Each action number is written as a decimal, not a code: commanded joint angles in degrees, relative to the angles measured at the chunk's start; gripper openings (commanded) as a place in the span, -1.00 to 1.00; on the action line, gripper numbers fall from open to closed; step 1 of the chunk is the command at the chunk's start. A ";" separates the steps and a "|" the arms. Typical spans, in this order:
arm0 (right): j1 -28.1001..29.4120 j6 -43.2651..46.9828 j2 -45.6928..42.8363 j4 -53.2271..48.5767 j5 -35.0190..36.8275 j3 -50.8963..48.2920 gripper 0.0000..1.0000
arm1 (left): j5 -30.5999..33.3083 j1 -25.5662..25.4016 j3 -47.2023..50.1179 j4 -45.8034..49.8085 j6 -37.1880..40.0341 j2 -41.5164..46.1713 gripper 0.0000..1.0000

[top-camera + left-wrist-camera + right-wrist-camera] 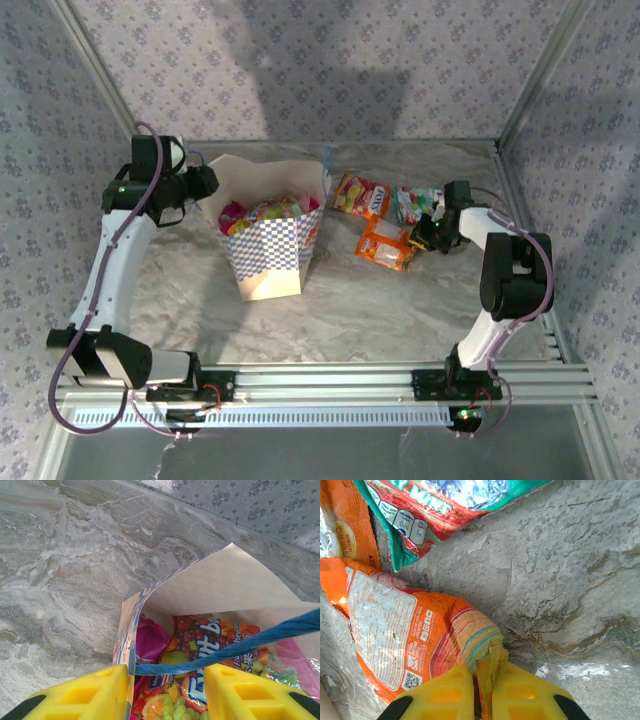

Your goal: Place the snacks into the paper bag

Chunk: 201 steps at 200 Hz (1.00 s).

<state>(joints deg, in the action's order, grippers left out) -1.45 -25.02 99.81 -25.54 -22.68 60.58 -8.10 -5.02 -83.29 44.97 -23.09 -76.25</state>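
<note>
- L gripper (165, 680) is sitting at left rim of the paper bag (270, 255), fingers (75, 697) spread; bag wall & blue cord handle (240, 642) are passing between them.
- Bag is standing upright mid-table (400, 310), w/ packets inside incl. multicoloured packet (210, 637).
- R gripper (480, 692) is pinching edge of orange packet (405, 630), lying right of bag.
- Teal-white packet (445, 500) & other orange packet (360, 195) are lying just beyond it.
</note>
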 commanded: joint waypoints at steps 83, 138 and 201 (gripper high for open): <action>0.29 -1.73 -5.99 -2.39 1.89 0.85 -1.00 | -0.26 -0.82 -1.70 0.29 -0.54 -0.72 -0.14; 0.51 -2.35 -9.91 -4.03 1.81 1.46 -1.00 | -0.17 -0.97 -1.79 0.54 -0.55 -0.90 -0.14; 0.84 -3.64 -16.21 -6.69 2.52 1.65 -1.00 | -0.18 -1.29 -1.55 0.80 -0.38 -0.16 -0.14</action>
<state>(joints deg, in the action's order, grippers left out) -0.95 -27.24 86.98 -29.76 -20.75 60.60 -8.08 -5.80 -83.31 44.97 -23.22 -76.99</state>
